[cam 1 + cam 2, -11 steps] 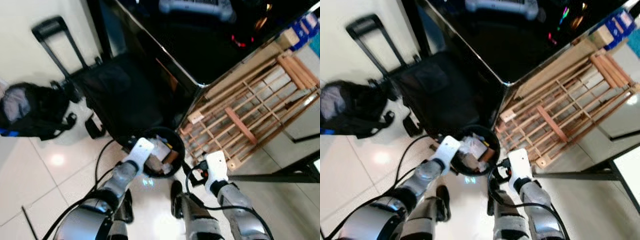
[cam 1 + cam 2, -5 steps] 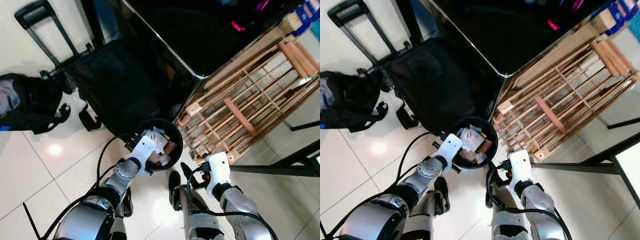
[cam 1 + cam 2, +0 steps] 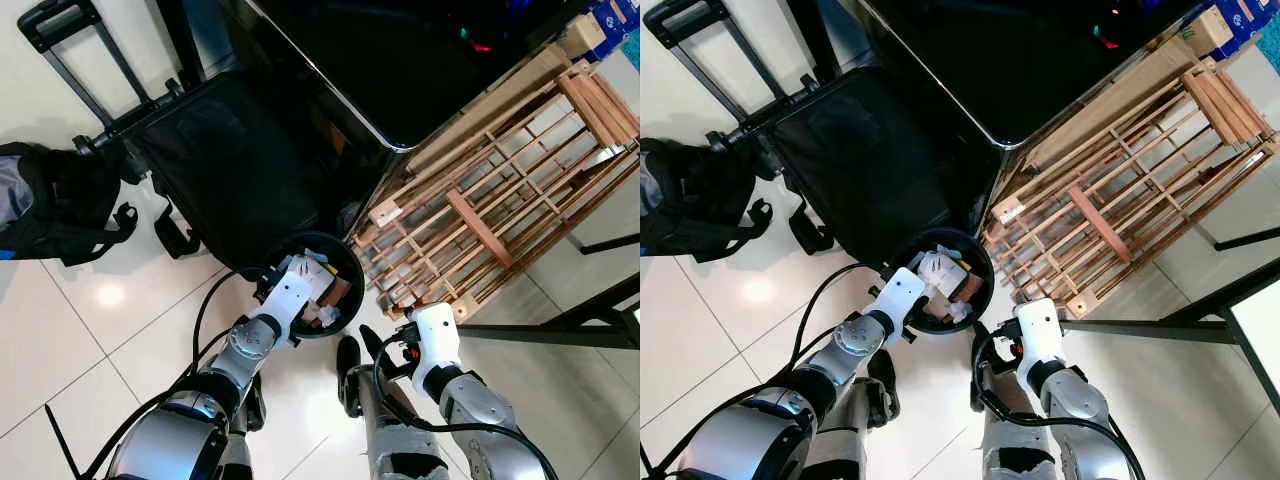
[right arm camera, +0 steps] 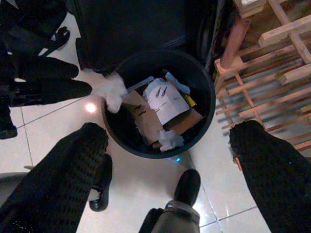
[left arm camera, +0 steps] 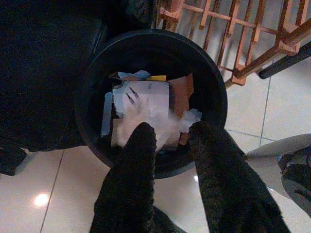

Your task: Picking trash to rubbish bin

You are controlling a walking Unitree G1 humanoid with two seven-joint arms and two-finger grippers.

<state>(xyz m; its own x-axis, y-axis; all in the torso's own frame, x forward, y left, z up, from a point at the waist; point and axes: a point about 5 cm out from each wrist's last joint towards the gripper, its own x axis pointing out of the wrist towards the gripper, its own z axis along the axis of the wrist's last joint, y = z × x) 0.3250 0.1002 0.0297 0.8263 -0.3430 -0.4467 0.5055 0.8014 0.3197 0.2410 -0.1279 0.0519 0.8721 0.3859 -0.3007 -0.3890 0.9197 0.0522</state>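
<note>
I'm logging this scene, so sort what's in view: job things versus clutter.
Job: rubbish bin; trash in it; white crumpled tissue at the left gripper over the bin's rim; right gripper, open.
Clutter: black suitcase; black backpack; wooden rack.

Head stereo pair looks steeply down; both wrist cameras view, from close above, the shared rubbish bin [image 5: 97,97].

Bright, sharp head views, ceiling-light glare on tiles [image 3: 107,296], dim wrist views
</note>
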